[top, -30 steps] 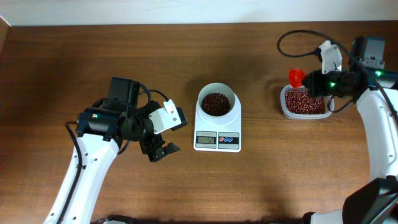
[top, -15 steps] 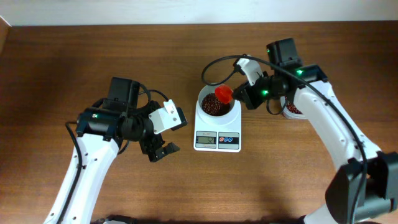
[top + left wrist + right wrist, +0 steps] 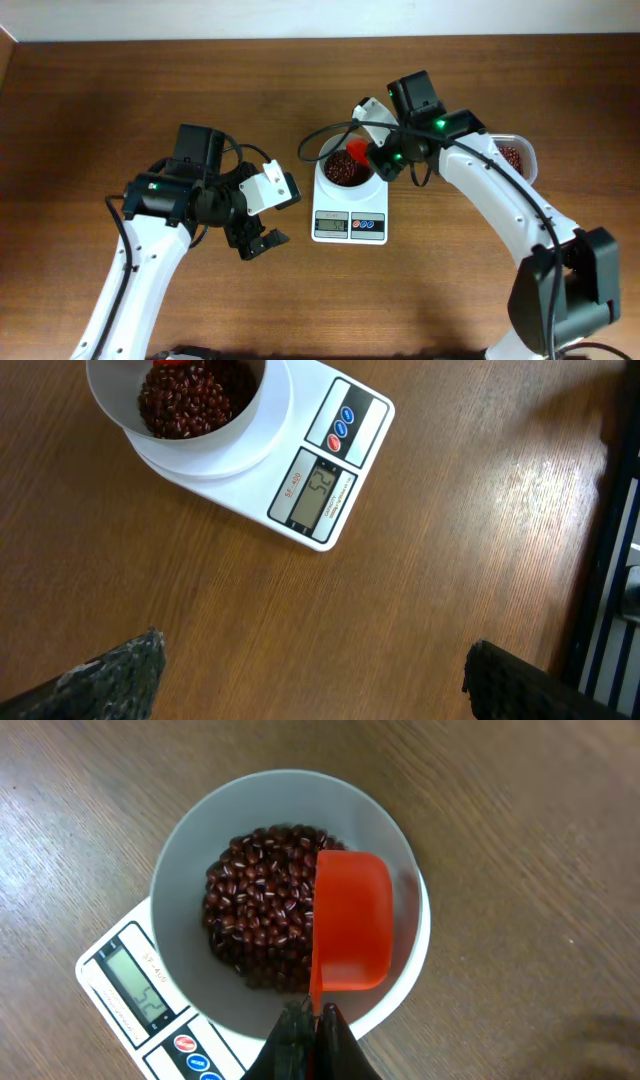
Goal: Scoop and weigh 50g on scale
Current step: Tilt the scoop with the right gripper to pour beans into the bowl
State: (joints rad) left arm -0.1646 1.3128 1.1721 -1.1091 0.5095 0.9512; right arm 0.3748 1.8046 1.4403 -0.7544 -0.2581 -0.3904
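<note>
Holding red plastic scoop [image 3: 350, 925] over bean-filled round white bowl [image 3: 185, 840] on white digital scale [image 3: 349, 226], right gripper [image 3: 312, 1020] clamped on it; left gripper [image 3: 258, 243] spread apart.

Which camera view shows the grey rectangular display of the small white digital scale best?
The left wrist view: the grey rectangular display is large, whole and sharp, with its digits visible. The right wrist view shows it about as large, tilted, near the lower left corner. The overhead view shows it whole but very small.
</note>
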